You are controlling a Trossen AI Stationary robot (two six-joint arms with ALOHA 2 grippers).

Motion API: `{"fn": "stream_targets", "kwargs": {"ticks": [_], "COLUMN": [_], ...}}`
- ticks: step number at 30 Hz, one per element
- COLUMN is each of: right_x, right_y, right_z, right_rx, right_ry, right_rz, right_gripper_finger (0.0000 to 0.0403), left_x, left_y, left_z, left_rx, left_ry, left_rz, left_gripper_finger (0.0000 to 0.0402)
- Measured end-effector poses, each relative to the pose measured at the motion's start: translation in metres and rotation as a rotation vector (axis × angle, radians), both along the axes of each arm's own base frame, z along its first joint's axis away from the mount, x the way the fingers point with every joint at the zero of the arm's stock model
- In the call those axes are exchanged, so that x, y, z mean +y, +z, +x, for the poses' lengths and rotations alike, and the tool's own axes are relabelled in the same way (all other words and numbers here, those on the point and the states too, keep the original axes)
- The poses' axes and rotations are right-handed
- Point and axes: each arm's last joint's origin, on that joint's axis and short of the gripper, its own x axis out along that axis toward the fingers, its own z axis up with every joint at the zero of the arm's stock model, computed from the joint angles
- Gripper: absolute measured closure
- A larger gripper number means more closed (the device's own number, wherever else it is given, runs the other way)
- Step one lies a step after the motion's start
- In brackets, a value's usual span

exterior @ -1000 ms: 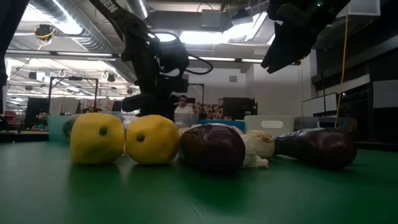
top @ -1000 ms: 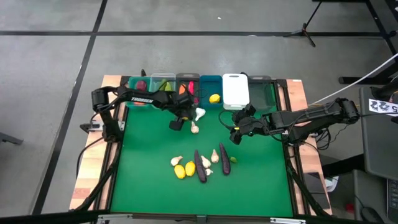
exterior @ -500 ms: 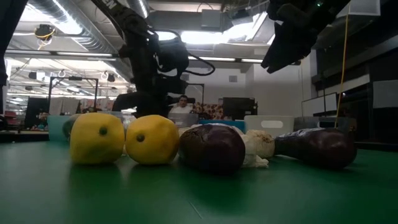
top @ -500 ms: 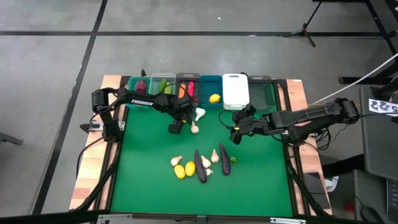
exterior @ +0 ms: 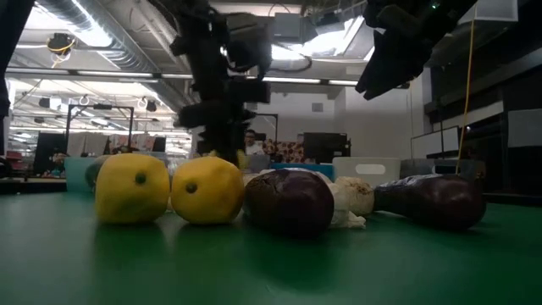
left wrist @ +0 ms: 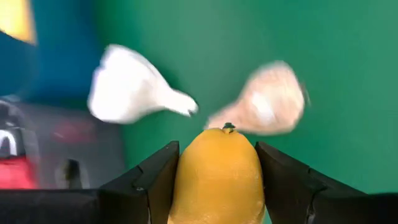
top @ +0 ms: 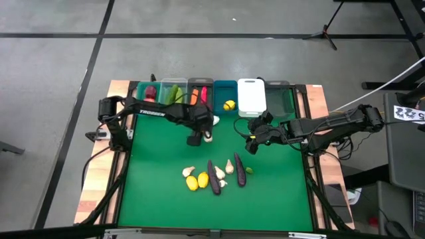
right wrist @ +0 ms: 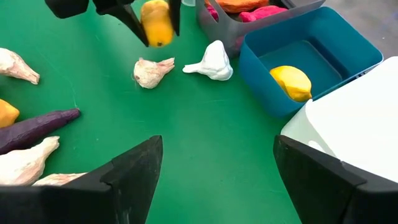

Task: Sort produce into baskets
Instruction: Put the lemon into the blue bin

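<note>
Produce (top: 214,176) lies clustered toward the near edge of the green bench (top: 159,186): lemons, eggplants, garlic. Farther back, the left gripper (left wrist: 217,163) hangs above two garlic bulbs (right wrist: 180,67), jaws clamped on a lemon (left wrist: 217,177). Off toward the right edge, the right gripper (top: 251,143) waits, jaws apart. Baskets (top: 214,96) line the far edge.

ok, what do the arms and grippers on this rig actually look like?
Both arms are dark, near-black, jointed links with cabling running along them. The left arm carries white lettering on its forearm. The right arm has a lighter cable trailing off past its base. The left gripper and right gripper each end in two black, wedge-shaped, matte fingers.
</note>
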Motion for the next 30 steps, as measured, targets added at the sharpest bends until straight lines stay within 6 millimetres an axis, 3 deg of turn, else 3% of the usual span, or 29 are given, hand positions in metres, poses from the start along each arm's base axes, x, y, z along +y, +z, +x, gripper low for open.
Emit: {"fn": "stream_targets", "kwargs": {"ticks": [8, 16, 24, 30], "right_x": [0.000, 0.000, 0.000, 0.000], "right_y": [0.000, 0.000, 0.000, 0.000], "right_z": [0.000, 0.000, 0.000, 0.000], "right_rx": [0.000, 0.001, 0.001, 0.000], "right_ry": [0.000, 0.001, 0.001, 0.002], "right_rz": [0.000, 0.001, 0.001, 0.002], "right_gripper_finger": [0.0098, 0.0098, 0.0098, 0.0098], "left_x": [0.016, 0.050, 0.097, 0.135], "left_y": [0.037, 0.057, 0.068, 0.060], "left_z": [0.028, 0.039, 0.035, 0.020], "left_rx": [-0.291, -0.589, -0.817, -0.841], "left_ry": [0.096, 0.195, 0.385, 0.534], "left_rz": [0.021, 0.069, 0.063, 0.005], "left_gripper_finger": [0.0206, 0.0206, 0.0206, 0.0206]}}
